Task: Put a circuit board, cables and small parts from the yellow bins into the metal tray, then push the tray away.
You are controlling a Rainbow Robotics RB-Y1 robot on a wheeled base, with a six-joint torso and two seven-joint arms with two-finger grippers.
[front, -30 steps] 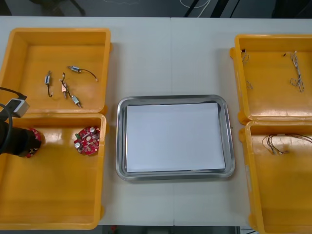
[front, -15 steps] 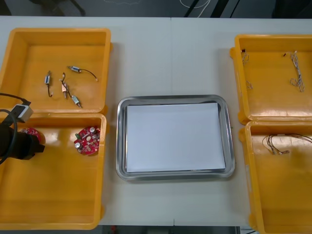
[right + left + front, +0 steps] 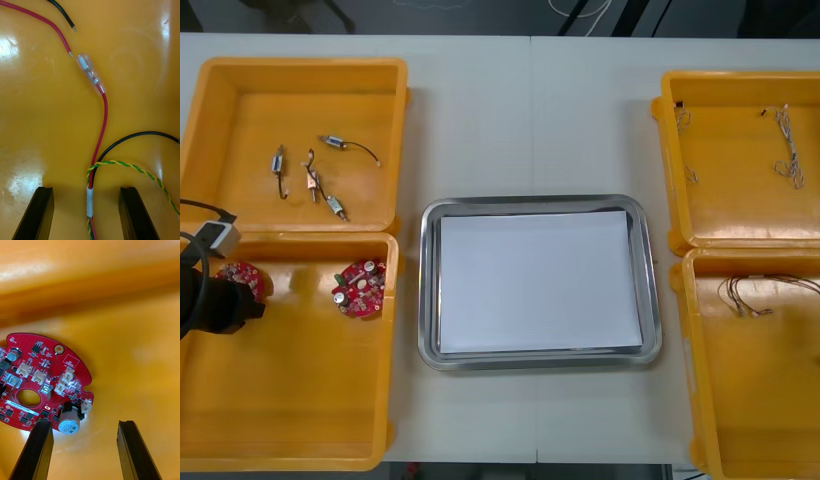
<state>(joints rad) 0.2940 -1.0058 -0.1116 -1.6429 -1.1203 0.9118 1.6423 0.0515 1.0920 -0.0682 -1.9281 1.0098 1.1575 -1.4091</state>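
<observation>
Left gripper (image 3: 85, 423) wide open, low over board (image 3: 41, 386). Board lies flat in near bin (image 3: 290, 400) left of tray (image 3: 425, 290), farther from tray than second board (image 3: 360, 288). Board sits off-centre: its edge meets one finger (image 3: 37, 450), the other stands over bare floor. Best shift toward the board until its rim lies between both fingers, then lower and close on the edge, clear of silver can (image 3: 70, 423). Right gripper (image 3: 86, 191) open, straddling red cable (image 3: 102, 123) on a bin floor.
</observation>
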